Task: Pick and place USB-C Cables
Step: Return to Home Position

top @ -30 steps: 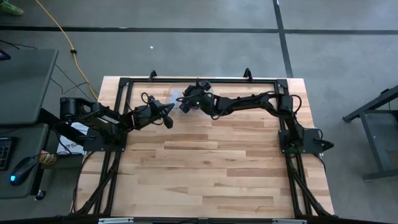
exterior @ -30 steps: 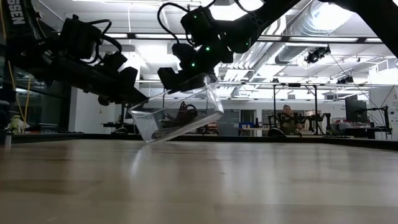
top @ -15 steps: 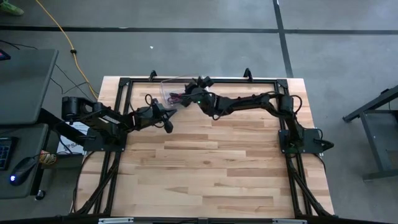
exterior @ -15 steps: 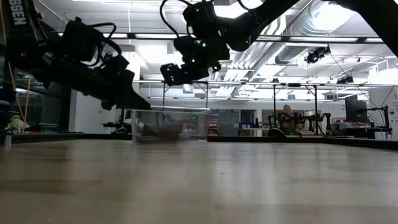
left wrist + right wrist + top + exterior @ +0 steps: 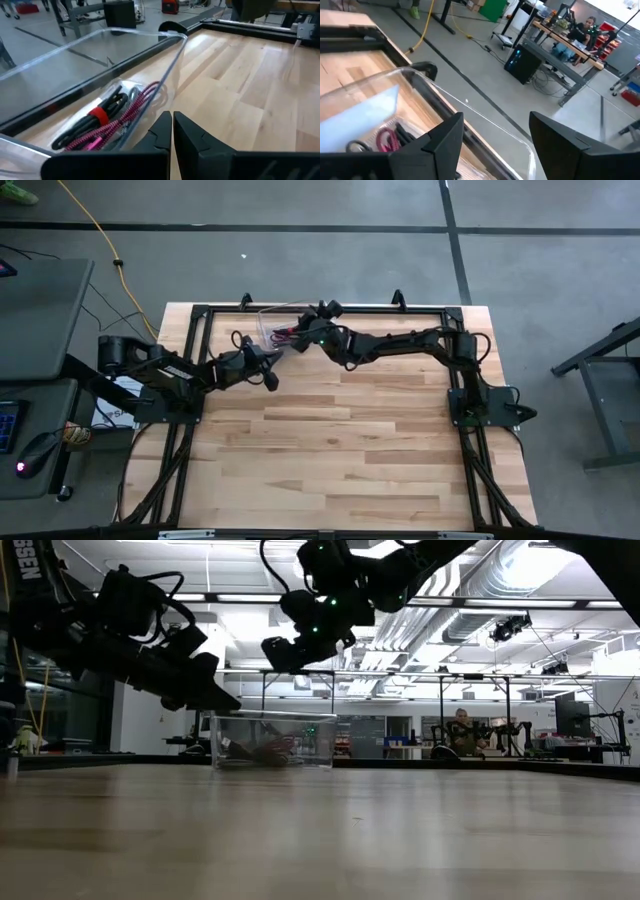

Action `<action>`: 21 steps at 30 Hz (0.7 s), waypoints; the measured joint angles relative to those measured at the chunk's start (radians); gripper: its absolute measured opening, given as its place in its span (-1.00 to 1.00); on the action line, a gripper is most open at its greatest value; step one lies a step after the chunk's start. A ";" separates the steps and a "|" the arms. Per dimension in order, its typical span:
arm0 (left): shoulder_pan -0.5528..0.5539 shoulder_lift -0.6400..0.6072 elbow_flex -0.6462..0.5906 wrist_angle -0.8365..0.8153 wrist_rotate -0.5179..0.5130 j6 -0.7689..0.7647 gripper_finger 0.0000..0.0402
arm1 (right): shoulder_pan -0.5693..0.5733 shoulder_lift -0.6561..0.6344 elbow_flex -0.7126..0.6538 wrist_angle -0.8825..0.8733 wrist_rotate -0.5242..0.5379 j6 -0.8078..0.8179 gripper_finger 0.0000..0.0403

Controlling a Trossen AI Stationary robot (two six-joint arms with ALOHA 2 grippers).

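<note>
Between the fingers of the left end effector [image 5: 172,120]: no gap. The two dark fingers are pressed tip to tip and hold nothing.
Under the left end effector: bare wood of the tabletop [image 5: 250,90], with the fingers hanging low over it.
Just beside the left end effector: the clear side wall of the transparent bin [image 5: 170,65] stands close against the fingertips. Whether they touch I cannot tell.
Past that wall, inside the bin: the USB-C Cables [image 5: 107,122] lie bundled together on the bin's floor.
Cables that can be told apart: a pink braided cable [image 5: 142,100] lies against a black cable with a red band [image 5: 100,116].
Bin's stance: flat and level on the tabletop in the low view, open side up.
Above the bin: the right end effector [image 5: 495,135] has its fingers spread wide and holds nothing. The bin's rim runs under the gap between them.
Right end effector against the bin: the low view shows it hovering clear of the rim, not touching.
Bin between the two end effectors: in the high view the left one points at one side of it and the right one hangs over the opposite side.
Beyond the right end effector: grey floor past the tabletop's edge, with a yellow cord [image 5: 118,260] trailing across it.
Farthest from the right end effector: desks in the room, with a seated person [image 5: 587,24] behind one.
</note>
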 joint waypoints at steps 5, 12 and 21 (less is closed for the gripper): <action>-0.002 -0.049 0.001 0.000 0.001 0.008 -1.00 | 0.000 -0.036 -0.001 -0.101 -0.018 -0.002 0.08; -0.050 -0.159 0.001 -0.062 -0.001 0.048 -1.00 | -0.002 -0.087 -0.002 -0.324 -0.068 0.003 0.08; -0.141 -0.398 0.001 -0.196 -0.058 0.114 -1.00 | -0.009 -0.226 -0.088 -0.462 -0.202 0.054 0.08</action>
